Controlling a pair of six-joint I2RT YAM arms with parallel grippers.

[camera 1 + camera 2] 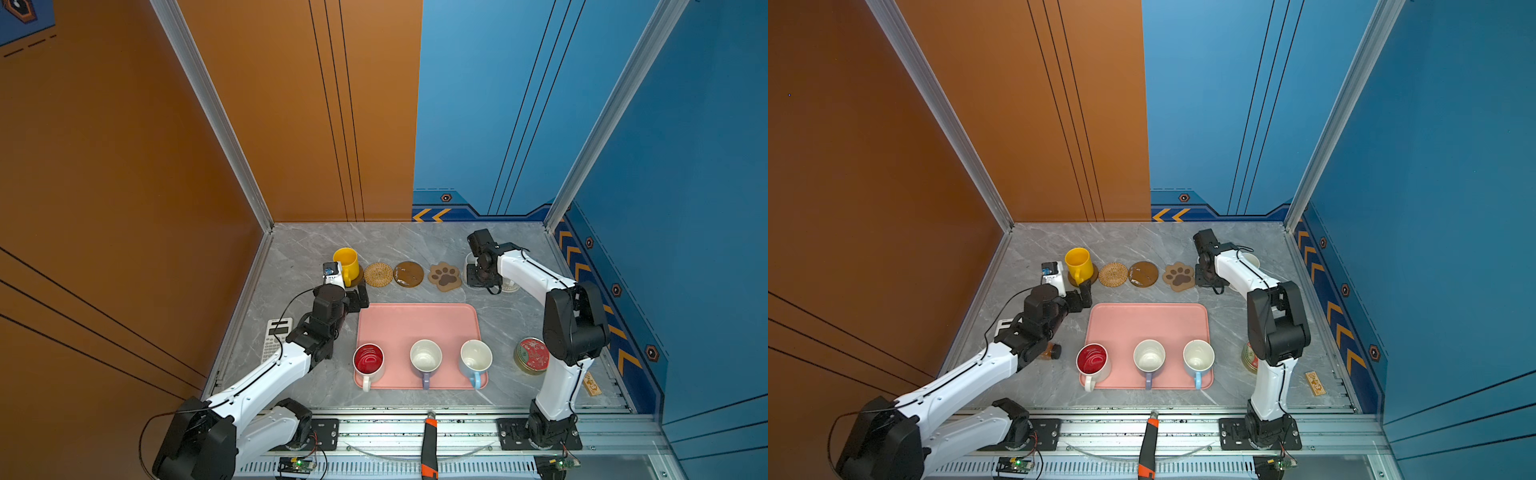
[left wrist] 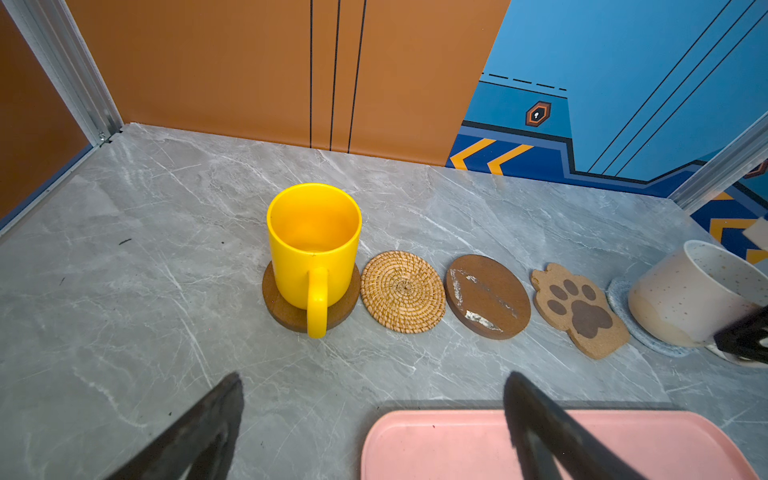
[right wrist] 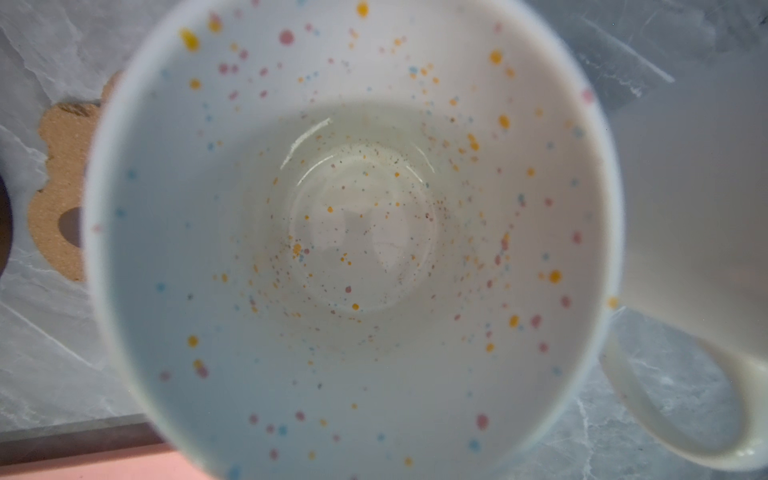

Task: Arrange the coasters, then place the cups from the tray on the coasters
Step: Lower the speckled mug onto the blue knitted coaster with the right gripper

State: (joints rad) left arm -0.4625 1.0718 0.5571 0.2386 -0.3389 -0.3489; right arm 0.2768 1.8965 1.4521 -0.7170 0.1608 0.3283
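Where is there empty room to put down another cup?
Bare spots: the rattan coaster, brown disc coaster and paw coaster, between the yellow mug and speckled mug; also the pink tray's far half. Crowded: the tray's near edge, with three mugs in a row.

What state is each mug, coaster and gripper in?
yellow mug: upright, on brown disc coaster
rattan coaster: bare
other brown disc coaster: bare
paw coaster: bare
speckled mug: upright, on grey-blue coaster
red-inside mug: upright, on tray
lilac mug: upright, on tray
light blue mug: upright, on tray
cream-white mug: upright, mostly hidden
left gripper: open, empty
right gripper: shut on speckled mug
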